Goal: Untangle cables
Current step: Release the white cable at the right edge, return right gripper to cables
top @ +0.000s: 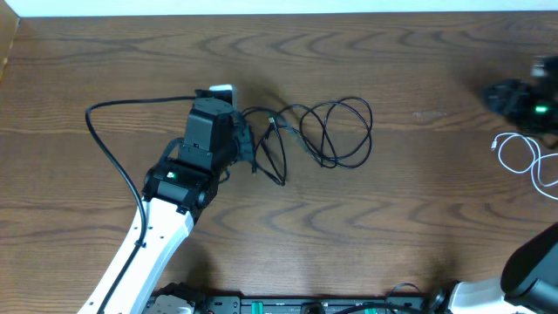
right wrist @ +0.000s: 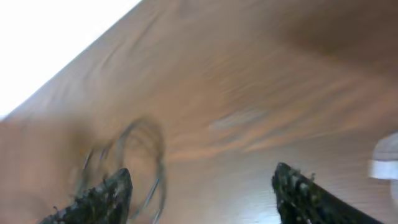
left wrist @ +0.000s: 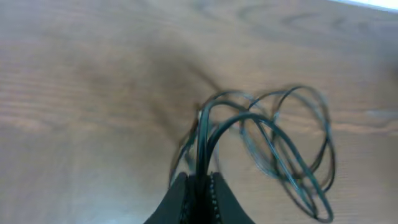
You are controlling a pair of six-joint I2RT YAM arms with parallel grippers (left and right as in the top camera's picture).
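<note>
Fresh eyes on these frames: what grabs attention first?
The tangle of black cables looped at the middle of the table, with the left pincer shut on strands at its left side. At the far right edge, the white cable lies apart, near the right pincer, which is open and holds nothing.

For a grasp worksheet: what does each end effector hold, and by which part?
Left end effector pinches the black cable by strands at its tangle's edge. Right end effector stands open, holding nothing.

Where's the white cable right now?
In the overhead view, the white cable lies loosely looped at the far right edge of the table, beside the open right gripper, well apart from the black cable tangle mid-table.
</note>
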